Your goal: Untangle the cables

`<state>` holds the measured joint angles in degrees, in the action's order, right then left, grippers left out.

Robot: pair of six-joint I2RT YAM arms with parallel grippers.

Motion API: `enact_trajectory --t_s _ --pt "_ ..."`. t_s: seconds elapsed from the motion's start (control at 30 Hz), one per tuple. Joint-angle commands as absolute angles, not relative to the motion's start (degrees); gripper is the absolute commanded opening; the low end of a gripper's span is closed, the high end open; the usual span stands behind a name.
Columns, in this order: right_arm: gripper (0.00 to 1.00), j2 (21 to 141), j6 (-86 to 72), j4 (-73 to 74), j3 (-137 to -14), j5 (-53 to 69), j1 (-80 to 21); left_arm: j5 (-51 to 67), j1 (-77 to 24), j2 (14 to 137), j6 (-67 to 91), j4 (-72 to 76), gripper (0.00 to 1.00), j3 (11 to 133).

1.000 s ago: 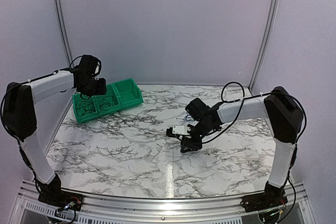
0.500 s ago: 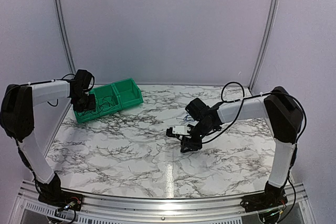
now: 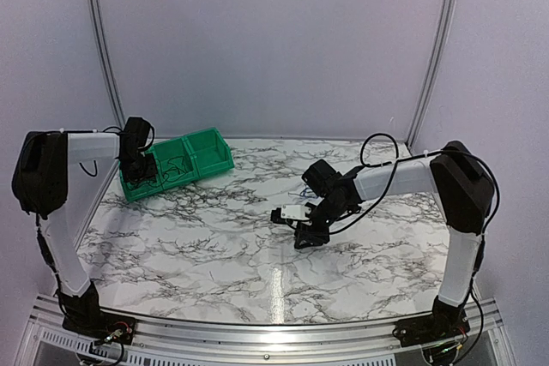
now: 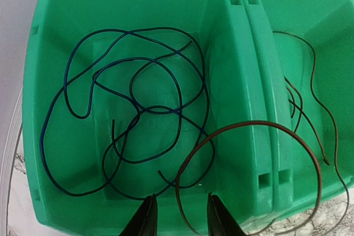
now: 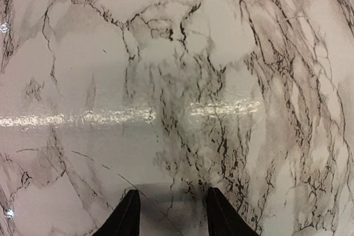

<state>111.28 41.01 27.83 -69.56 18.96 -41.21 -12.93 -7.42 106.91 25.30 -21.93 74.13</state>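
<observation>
green bins (image 3: 214,159): 3 | cables (image 4: 141,110): at least 3 | hands (image 4: 180,214) (image 5: 171,214): 2

Green bin (image 4: 239,81), dark-blue cables (image 4: 136,109), marbled table (image 5: 166,53)

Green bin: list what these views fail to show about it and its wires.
- Top external: the cables in the green bin are too small to trace, and the left gripper covers its left compartment.
- Left wrist: the frame's right edge cuts off the second compartment, and the third is out of view.
- Left wrist: the brown wire leaves by the bottom edge, so where it ends is unseen.
</observation>
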Motion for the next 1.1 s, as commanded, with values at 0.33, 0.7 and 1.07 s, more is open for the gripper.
enact_trajectory --t_s 0.33,0.7,1.07 --pt "0.41 115.4 41.9 31.3 -67.8 14.7 -41.0 -15.1 -6.8 108.7 26.3 -20.2 0.0 78.0" --pt "0.41 116.4 41.8 31.5 -68.1 14.7 -41.0 -11.9 -7.4 107.5 25.0 -16.7 0.0 82.6" --pt "0.41 117.2 41.8 31.6 -68.0 14.4 -41.0 -8.3 -9.0 115.2 23.9 -14.3 0.0 91.1"
